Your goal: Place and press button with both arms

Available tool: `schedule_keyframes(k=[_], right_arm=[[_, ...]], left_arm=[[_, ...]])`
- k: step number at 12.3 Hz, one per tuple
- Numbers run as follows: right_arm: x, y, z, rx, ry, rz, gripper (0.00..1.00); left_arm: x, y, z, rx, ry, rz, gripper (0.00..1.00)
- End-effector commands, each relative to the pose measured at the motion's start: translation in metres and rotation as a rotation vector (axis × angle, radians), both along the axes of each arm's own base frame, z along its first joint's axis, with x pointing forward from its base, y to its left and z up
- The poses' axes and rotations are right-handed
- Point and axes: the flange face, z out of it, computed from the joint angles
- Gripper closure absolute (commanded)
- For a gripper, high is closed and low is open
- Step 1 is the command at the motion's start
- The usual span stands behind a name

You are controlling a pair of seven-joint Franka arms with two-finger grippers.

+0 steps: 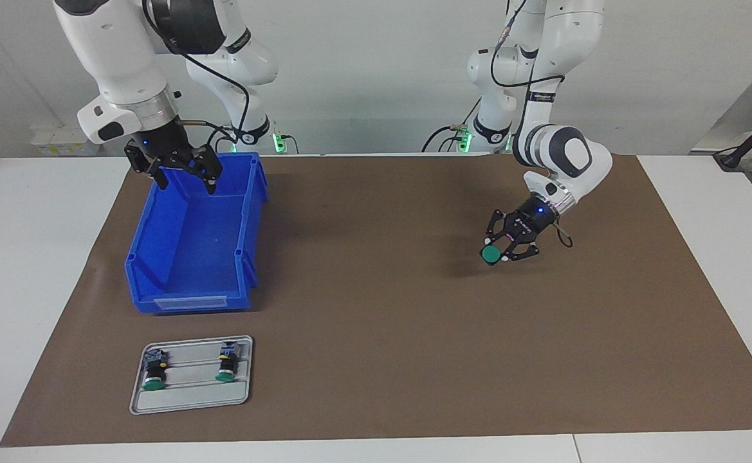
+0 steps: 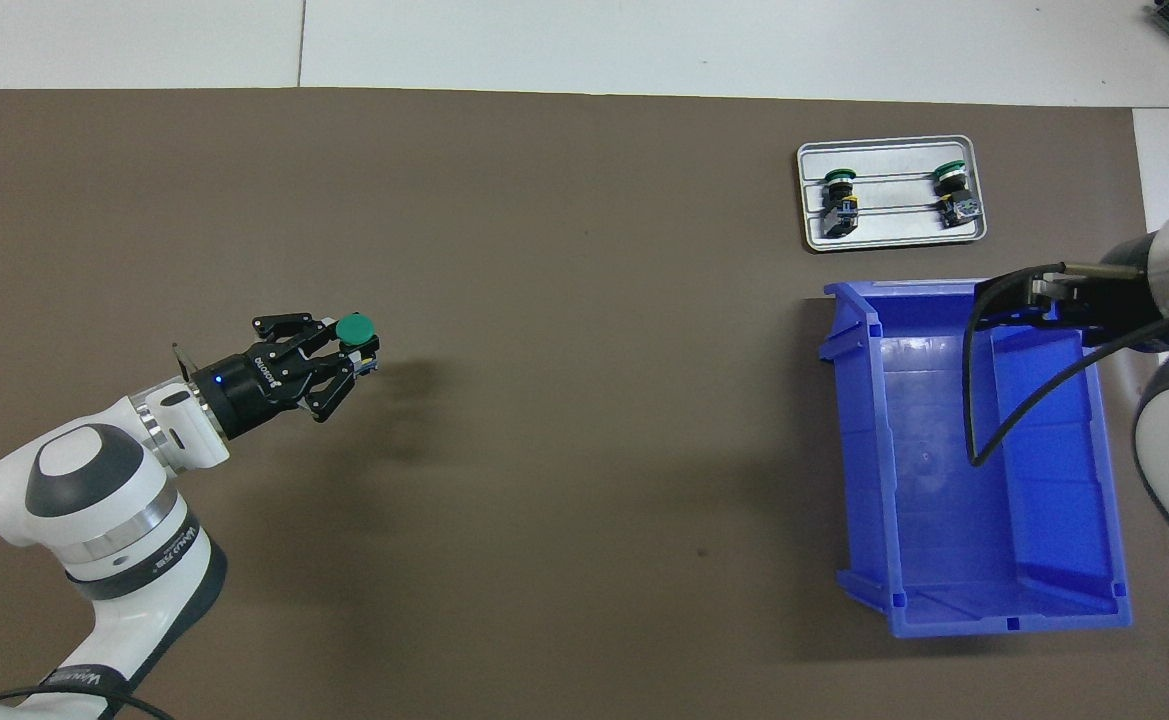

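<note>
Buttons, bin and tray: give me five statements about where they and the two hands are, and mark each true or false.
1. The left hand holds a green-capped button above the brown mat. True.
2. The blue bin has a button lying in it. False: nothing shows inside it.
3. Two buttons lie on the grey tray. True.
4. The right hand is shut on a button. False: it is open, holding nothing, over the bin's end nearer the robots.
5. The tray is nearer to the robots than the bin. False: it is farther.
</note>
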Motion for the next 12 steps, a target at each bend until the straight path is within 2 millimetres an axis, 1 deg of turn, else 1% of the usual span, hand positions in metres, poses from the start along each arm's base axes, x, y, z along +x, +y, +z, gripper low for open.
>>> schedule_keyframes(k=[1, 3, 5, 8, 10, 12], right_arm=[[-0.008, -0.001, 0.002, 0.022, -0.001, -0.016, 0.0], [-0.008, 0.0, 0.002, 0.022, -0.001, -0.014, 0.0], [-0.007, -0.001, 0.001, 0.022, 0.0, -0.014, 0.0], [-0.007, 0.0, 0.001, 0.022, 0.0, -0.012, 0.0], [-0.007, 0.0, 0.0, 0.022, 0.002, -0.013, 0.0], [-0.008, 0.001, 0.002, 0.022, -0.001, -0.011, 0.0]], left_arm=[[-0.022, -0.008, -0.006, -0.005, -0.049, 0.03, 0.77], [-0.035, -0.018, -0.019, -0.006, -0.069, 0.008, 0.77], [-0.052, -0.018, -0.038, -0.042, -0.113, -0.007, 0.76], [-0.062, -0.02, -0.044, -0.078, -0.124, -0.025, 0.76], [-0.071, -0.013, -0.053, -0.096, -0.156, -0.03, 0.75], [-0.079, -0.016, -0.061, -0.119, -0.181, -0.055, 0.75]])
